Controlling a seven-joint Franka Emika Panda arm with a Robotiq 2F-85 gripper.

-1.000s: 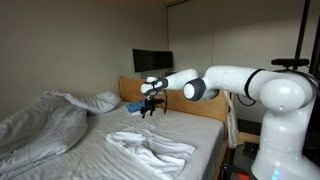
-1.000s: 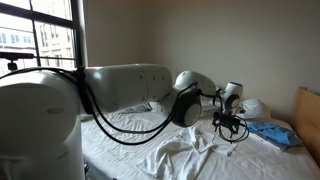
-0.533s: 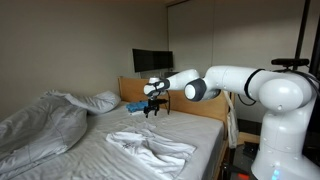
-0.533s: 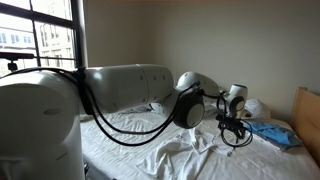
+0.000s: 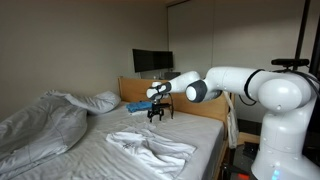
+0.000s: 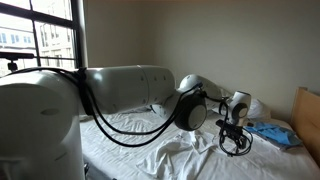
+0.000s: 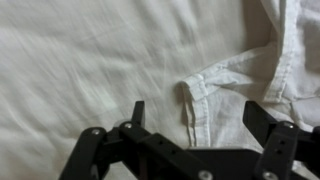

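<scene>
My gripper [image 5: 157, 113] hangs open and empty a little above the bed in both exterior views [image 6: 236, 142]. In the wrist view its two black fingers [image 7: 196, 118] straddle the edge of a white garment [image 7: 240, 70] lying on the white sheet [image 7: 80, 60]. A hemmed corner of the garment lies between the fingers. The crumpled white garment [image 5: 150, 146] spreads over the middle of the bed, and it shows below the gripper in an exterior view [image 6: 190, 155].
A blue cloth [image 5: 136, 107] lies near the wooden headboard [image 5: 185, 105], also seen in an exterior view [image 6: 270, 132]. A bunched duvet [image 5: 40, 125] and a pillow [image 5: 100, 101] fill one side of the bed. A dark monitor [image 5: 150, 61] stands behind the headboard. A window [image 6: 40, 40] is beside the bed.
My gripper has moved slightly toward the headboard and lower, toward the white garment. The jaws stay open.
</scene>
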